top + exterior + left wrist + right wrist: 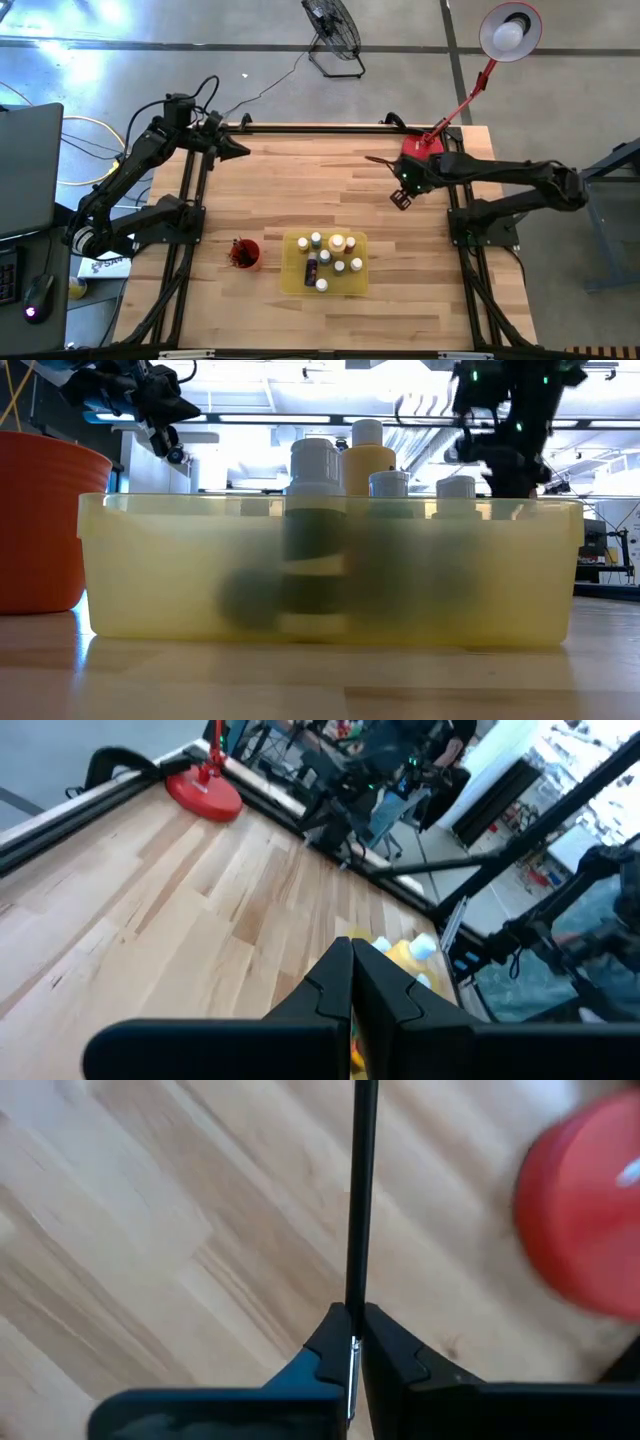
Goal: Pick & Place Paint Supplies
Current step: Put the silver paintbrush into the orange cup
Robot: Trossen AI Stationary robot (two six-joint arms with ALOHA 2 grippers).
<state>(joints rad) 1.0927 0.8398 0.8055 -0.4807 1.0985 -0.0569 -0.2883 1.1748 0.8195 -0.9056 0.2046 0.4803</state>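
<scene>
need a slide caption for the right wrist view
Right gripper shut on a thin dark paintbrush, held above the wooden table near the lamp's red base.

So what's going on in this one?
The right gripper is shut on a thin dark paintbrush, above the table's far right near the red lamp base. The left gripper waits shut and empty at the far left. Paint bottles already stand in the yellow tray, and the red cup sits beside it.
</scene>
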